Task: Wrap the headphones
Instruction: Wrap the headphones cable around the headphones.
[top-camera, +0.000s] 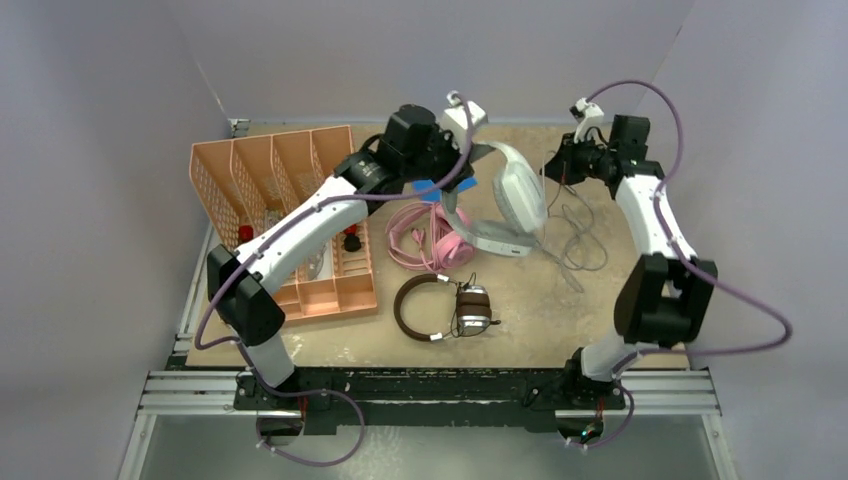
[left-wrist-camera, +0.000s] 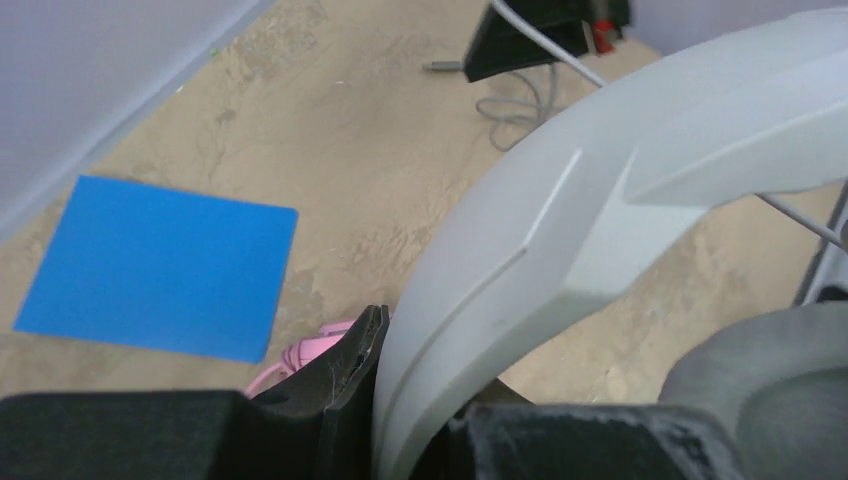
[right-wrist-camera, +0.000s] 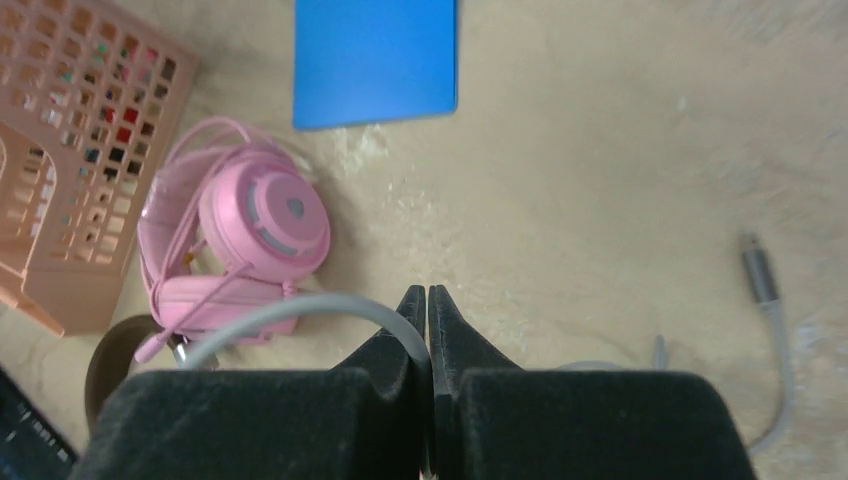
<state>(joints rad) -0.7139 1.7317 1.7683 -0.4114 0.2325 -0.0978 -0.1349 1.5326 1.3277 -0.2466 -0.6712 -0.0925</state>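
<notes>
The light-grey headset (top-camera: 517, 195) is lifted at the back middle of the table. My left gripper (top-camera: 470, 152) is shut on its headband (left-wrist-camera: 560, 230), which fills the left wrist view between the jaws (left-wrist-camera: 420, 400). My right gripper (top-camera: 560, 160) is shut on the headset's grey cable (right-wrist-camera: 290, 315), pinched at the fingertips (right-wrist-camera: 427, 300). The rest of the cable lies in loose loops (top-camera: 575, 240), with its plug end (right-wrist-camera: 760, 272) on the table. The pink headset (top-camera: 432, 240) lies under the grey one and also shows in the right wrist view (right-wrist-camera: 250, 220). The brown-and-silver headset (top-camera: 440, 308) lies at the front middle.
A peach slotted basket (top-camera: 285, 215) holding small items stands at the left, under my left arm. A blue card (top-camera: 432, 187) lies on the table by the pink headset and also shows in the left wrist view (left-wrist-camera: 160, 265). Grey walls close in the back and sides.
</notes>
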